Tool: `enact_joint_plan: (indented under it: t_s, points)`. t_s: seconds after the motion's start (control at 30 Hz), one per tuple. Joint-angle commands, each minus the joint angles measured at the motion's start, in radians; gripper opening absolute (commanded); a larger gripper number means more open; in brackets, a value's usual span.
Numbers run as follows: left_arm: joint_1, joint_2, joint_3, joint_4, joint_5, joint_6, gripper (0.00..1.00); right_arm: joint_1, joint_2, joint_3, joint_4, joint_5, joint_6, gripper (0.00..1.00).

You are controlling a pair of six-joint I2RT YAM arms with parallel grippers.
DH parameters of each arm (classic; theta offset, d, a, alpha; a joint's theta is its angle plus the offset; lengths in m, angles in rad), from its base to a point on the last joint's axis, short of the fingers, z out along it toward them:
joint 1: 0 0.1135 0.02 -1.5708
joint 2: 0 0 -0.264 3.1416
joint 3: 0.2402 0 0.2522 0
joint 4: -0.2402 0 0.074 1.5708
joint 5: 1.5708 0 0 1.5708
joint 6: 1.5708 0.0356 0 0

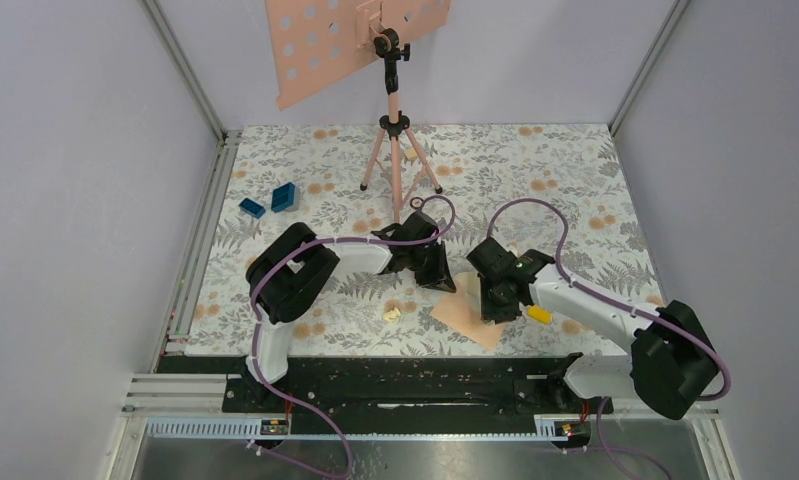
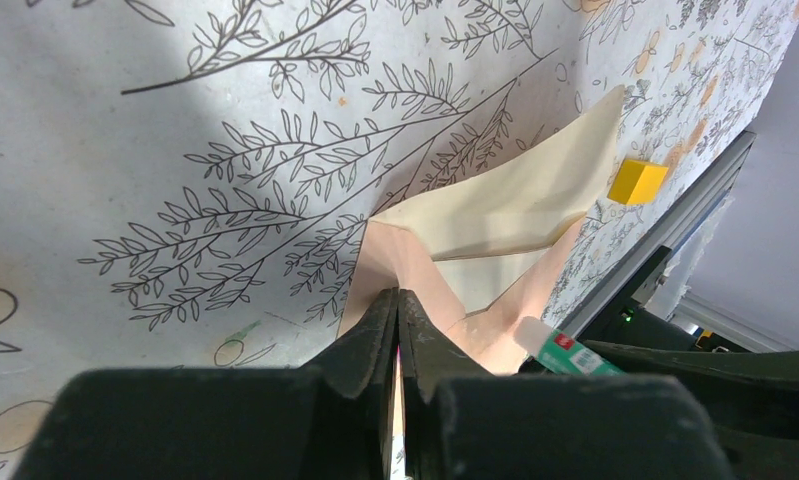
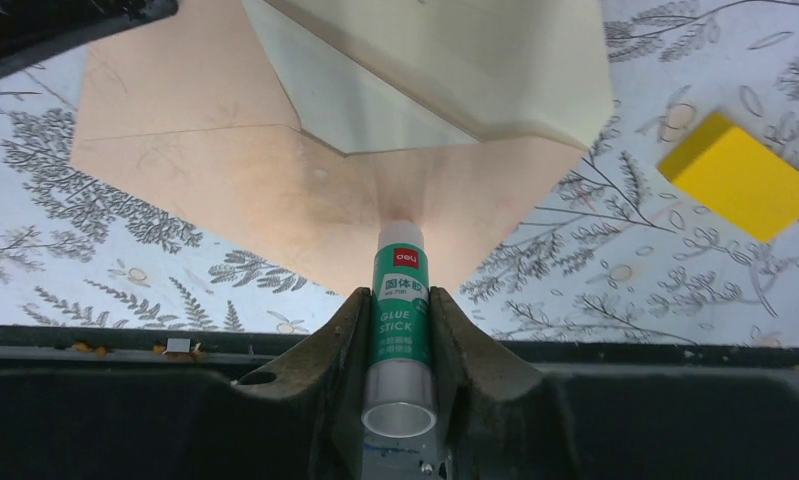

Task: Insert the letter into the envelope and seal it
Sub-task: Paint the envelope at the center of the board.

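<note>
Left claw (image 2: pixel 396 300) pinches the envelope (image 2: pixel 390 262) edge; right claw (image 3: pixel 400 298) grips a glue stick (image 3: pixel 403 262) over its pink body. Pressing hard could crease it or drag it free.

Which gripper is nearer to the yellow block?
Right. The right gripper, holding the glue stick, is close beside the yellow block; the left gripper is across the envelope, farther off.

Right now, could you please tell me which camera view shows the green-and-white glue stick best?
The right wrist view: the green-and-white glue stick fills the centre, label readable, clamped in the right gripper. The left wrist view shows only one end; the top view hides it.
</note>
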Motion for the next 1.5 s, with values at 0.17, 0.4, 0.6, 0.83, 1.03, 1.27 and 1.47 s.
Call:
enact_joint_plan:
  t_s: [0.17, 0.4, 0.6, 0.83, 1.03, 1.27, 1.47]
  points:
    - [-0.001, -0.066, -0.027, -0.15, -0.056, 0.059, 0.03, -0.102, -0.147, 0.175, -0.137, 0.017, -0.048, 0.0]
    - [-0.001, -0.163, -0.037, -0.166, -0.078, 0.06, 0.08, -0.189, -0.289, 0.179, -0.081, -0.054, -0.058, 0.0]
    - [0.0, -0.288, -0.022, -0.224, -0.1, 0.08, 0.16, -0.282, -0.374, 0.121, 0.036, -0.207, -0.039, 0.0]
    - [0.0, -0.424, -0.024, -0.268, -0.105, 0.09, 0.22, -0.372, -0.408, 0.012, 0.197, -0.372, 0.002, 0.0]
    - [-0.001, -0.504, -0.031, -0.289, -0.093, 0.1, 0.26, -0.55, -0.398, -0.138, 0.411, -0.548, 0.138, 0.0]
    - [-0.001, -0.512, -0.029, -0.304, -0.096, 0.107, 0.26, -0.763, -0.31, -0.286, 0.745, -0.68, 0.322, 0.0]
    - [0.0, -0.513, -0.031, -0.311, -0.102, 0.112, 0.27, -0.926, -0.172, -0.405, 1.04, -0.835, 0.443, 0.0]
